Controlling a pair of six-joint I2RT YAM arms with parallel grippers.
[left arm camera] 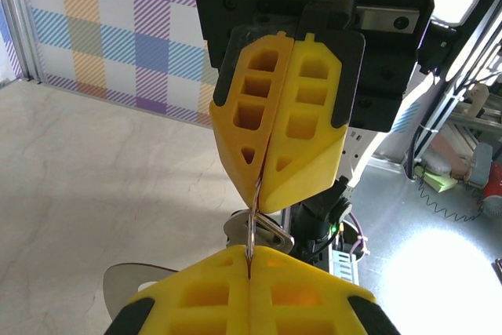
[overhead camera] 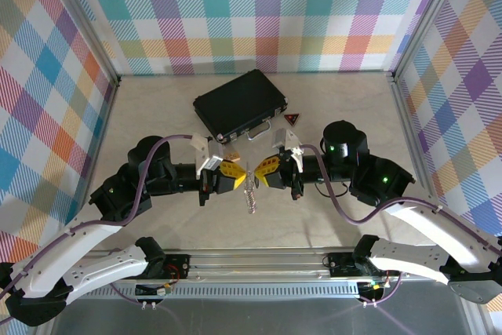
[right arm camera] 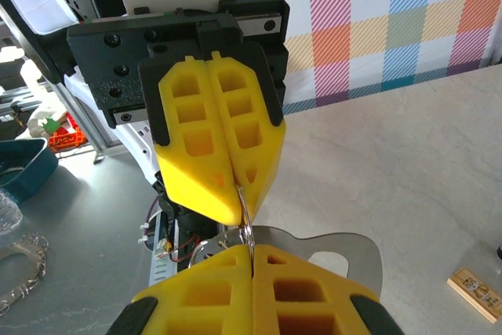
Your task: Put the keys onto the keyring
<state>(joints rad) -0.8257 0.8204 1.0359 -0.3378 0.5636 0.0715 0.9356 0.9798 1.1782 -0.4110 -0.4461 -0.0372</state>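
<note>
My left gripper and right gripper meet tip to tip above the table's middle, both shut. A thin silvery ring of the keyring runs on edge between the two pairs of yellow fingers, and each pair pinches it. The ring looks the same from the right wrist. Silver keys hang just under it, partly hidden by my left fingers. From above the keys are a slim silvery strand pointing at the near edge. A flat grey shape beside my right fingers could be keyring or shadow.
A black case with a silver handle lies behind the grippers. A red-and-black triangle sits to its right, and a small tan wooden block lies just behind the left gripper. Plaid walls close three sides, and a metal rail runs along the near edge.
</note>
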